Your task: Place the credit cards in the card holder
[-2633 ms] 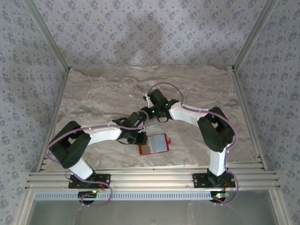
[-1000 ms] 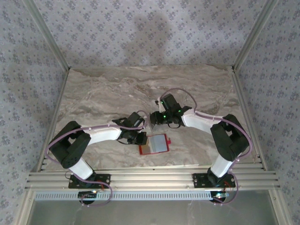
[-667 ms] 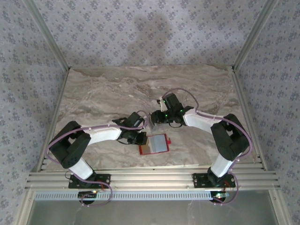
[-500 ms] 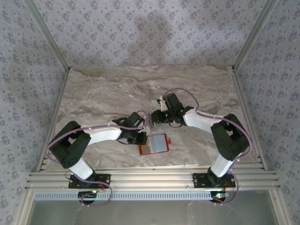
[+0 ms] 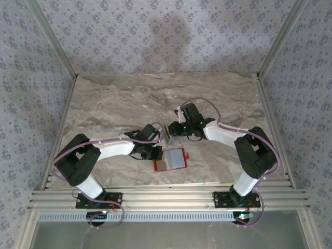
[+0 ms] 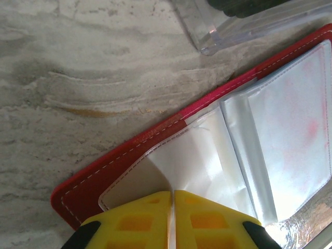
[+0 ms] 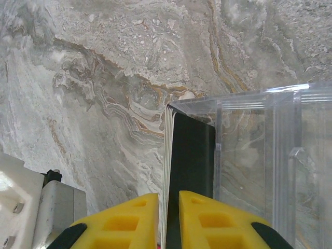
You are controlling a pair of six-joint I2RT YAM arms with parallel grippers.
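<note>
Right wrist view: the right gripper (image 7: 168,199) has its yellow fingers drawn in narrowly on either side of a stack of credit cards (image 7: 190,155), dark-faced and standing on edge straight ahead of the fingertips. Whether the pads already press the stack cannot be told. The cards sit inside a clear plastic box (image 7: 259,129), whose walls lie ahead and to the right of the fingers, on the marbled table (image 7: 104,78). In the left wrist view, the left gripper (image 6: 171,199) is pressed together on a thin see-through sleeve (image 6: 187,161) of the card holder (image 6: 129,155) — a red wallet lying open directly ahead of the fingertips, silver-grey inside. From the top view the card holder (image 5: 173,159) lies just beside the left gripper (image 5: 154,153), with the right gripper (image 5: 168,129) a little beyond it. By the look of it the task is at an early stage: the holder is open and held, no card is seen in its pockets, and the cards are not yet out of the box — lifting, carrying and sliding them in are all left to do.
</note>
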